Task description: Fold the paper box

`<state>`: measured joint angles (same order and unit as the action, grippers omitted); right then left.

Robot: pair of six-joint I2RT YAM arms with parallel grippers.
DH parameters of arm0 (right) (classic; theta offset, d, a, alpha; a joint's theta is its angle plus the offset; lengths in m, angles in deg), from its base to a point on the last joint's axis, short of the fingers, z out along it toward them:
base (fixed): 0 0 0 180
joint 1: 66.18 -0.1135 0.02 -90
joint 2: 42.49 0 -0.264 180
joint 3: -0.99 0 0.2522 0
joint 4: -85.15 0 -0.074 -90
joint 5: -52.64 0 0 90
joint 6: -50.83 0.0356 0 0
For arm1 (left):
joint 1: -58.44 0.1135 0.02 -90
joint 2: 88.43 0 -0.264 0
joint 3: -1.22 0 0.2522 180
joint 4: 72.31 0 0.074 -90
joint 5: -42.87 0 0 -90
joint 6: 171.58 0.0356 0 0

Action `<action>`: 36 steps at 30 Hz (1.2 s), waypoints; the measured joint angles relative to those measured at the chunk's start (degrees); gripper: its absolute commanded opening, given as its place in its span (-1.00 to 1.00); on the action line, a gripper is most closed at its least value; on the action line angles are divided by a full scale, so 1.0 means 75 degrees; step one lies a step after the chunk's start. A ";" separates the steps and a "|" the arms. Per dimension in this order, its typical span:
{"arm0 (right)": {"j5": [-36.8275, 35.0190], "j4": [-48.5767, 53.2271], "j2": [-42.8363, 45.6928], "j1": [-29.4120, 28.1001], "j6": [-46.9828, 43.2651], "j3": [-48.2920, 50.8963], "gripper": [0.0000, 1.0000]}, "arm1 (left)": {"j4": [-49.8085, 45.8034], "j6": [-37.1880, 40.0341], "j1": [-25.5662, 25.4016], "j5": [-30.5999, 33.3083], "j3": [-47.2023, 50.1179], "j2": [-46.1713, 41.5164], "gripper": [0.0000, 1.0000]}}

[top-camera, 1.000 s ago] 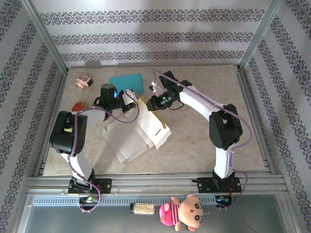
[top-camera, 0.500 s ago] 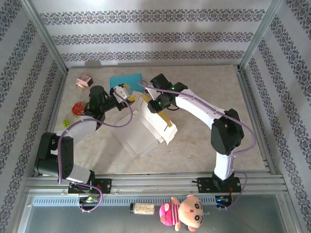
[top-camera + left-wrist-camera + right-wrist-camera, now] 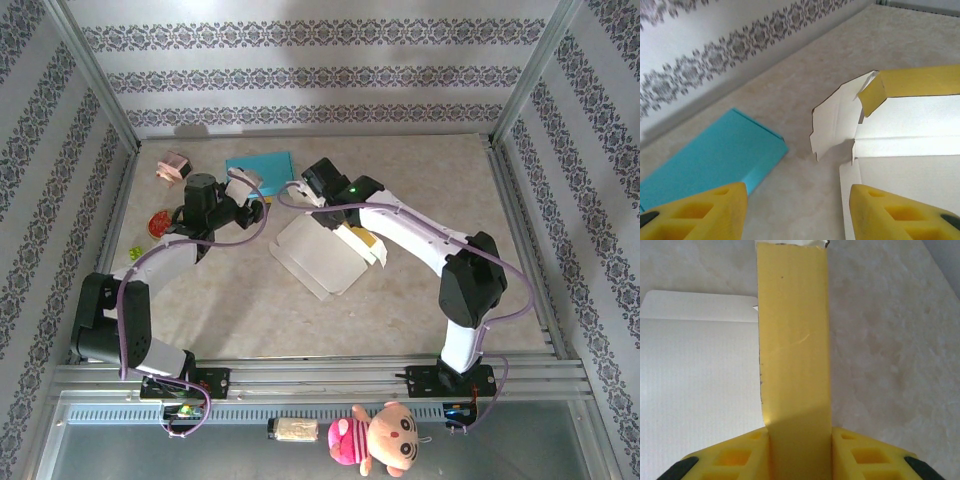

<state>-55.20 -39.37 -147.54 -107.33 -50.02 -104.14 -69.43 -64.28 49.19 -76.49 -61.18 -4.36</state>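
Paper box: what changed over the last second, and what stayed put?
The paper box slid right across the table, dragged by the right gripper, clamped on its yellow flap. The left gripper opened and drew back left, away from the box, now empty. The teal box and pink toy did not move.

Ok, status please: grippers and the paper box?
Left gripper open, empty. Right gripper shut on yellow flap of paper box. Teal card beside, not blocking.
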 measured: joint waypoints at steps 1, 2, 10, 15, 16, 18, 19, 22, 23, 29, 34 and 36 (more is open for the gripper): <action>-0.0026 0.0000 -0.0061 -0.0020 0.0020 0.0023 -0.36 | -0.0073 -0.0216 0.0000 -0.0029 -0.0006 0.0055 0.11; -0.0044 -0.0058 -0.0131 -0.0038 0.0050 0.0064 -0.36 | -0.0143 -0.0449 0.0000 -0.0052 -0.0009 0.0099 0.10; -0.0137 -0.0743 -0.0259 -0.0192 0.0399 0.0714 -0.33 | -0.0425 -0.2075 0.0000 -0.0073 -0.0023 0.0495 0.07; 0.0029 -0.0833 -0.0219 -0.0140 0.0664 0.0784 -0.32 | -0.0807 -0.2314 0.0000 -0.0254 -0.0114 0.0586 0.10; 0.0160 -0.0831 -0.0195 -0.0105 0.0708 0.0784 -0.32 | -0.0903 -0.2296 0.0000 -0.0291 -0.0172 0.0586 0.11; 0.0533 -0.0831 -0.0111 0.0082 0.0825 0.0784 -0.32 | -0.1174 -0.2136 0.0000 -0.0361 -0.0425 0.0603 0.13; 0.0679 -0.0836 -0.0079 0.0172 0.0854 0.0784 -0.32 | -0.1303 -0.2057 0.0000 -0.0367 -0.0586 0.0635 0.13; 0.0935 -0.0866 -0.0041 0.0446 0.0854 0.0784 -0.31 | -0.1778 -0.1722 0.0000 -0.0239 -0.1399 0.0956 0.13; 0.0968 -0.0892 -0.0047 0.0530 0.0851 0.0787 -0.31 | -0.2020 -0.1626 0.0000 -0.0160 -0.1801 0.1163 0.13; 0.1303 -0.1279 -0.0047 0.0822 0.0854 0.1067 -0.31 | -0.3634 -0.1440 0.0000 0.0181 -0.4363 0.2696 0.12; 0.1597 -0.1431 -0.0047 0.0970 0.0857 0.1113 -0.31 | -0.4459 -0.1550 0.0000 -0.0087 -0.5578 0.3713 0.01; 0.1708 -0.1437 -0.0035 0.0997 0.0857 0.1113 -0.30 | -0.4572 -0.1638 0.0000 -0.0119 -0.5770 0.4013 -0.06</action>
<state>-42.39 -50.15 -147.80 -99.85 -43.60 -95.79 -103.72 -76.56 49.19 -77.39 -104.46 25.74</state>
